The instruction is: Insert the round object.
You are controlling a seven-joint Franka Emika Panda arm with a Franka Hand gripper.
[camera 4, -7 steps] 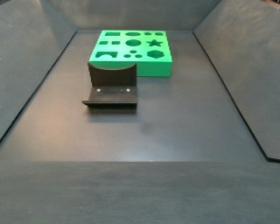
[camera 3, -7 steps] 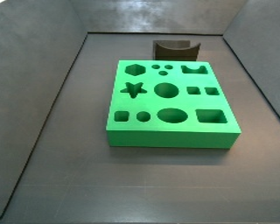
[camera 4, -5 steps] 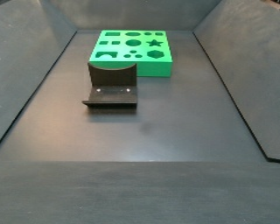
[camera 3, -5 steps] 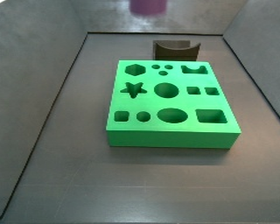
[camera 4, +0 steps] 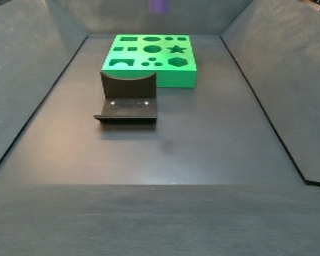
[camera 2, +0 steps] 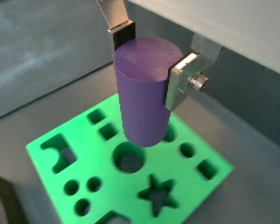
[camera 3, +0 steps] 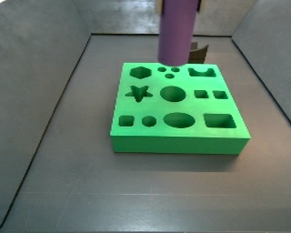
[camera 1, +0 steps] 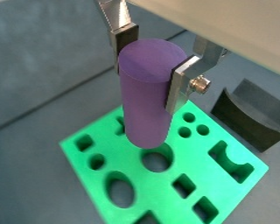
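Note:
My gripper (camera 1: 152, 54) is shut on the round object (camera 1: 149, 96), a smooth purple cylinder peg held upright by its upper end, also in the other wrist view (camera 2: 143, 92). A silver finger (camera 1: 184, 77) presses each side. The peg hangs above the green board (camera 1: 95, 140), its lower end over the area beside the round hole (camera 1: 157, 161). In a side view the peg (camera 3: 177, 32) hangs over the board's far edge (camera 3: 178, 132), well above the round hole (camera 3: 173, 94); the gripper's fingertips show at the top edge there. In a side view only the peg's tip (camera 4: 159, 5) shows.
The board (camera 4: 163, 80) has several holes of other shapes: star, hexagon, oval, squares. The fixture (camera 4: 127, 100), a dark brown notched block (camera 3: 202, 47), stands against the board's end. Grey walls enclose the dark floor.
The peg has come down into the side view: absent 0.7 s ago, only its tip 0.5 s ago, now reaching down to just above the board's far edge.

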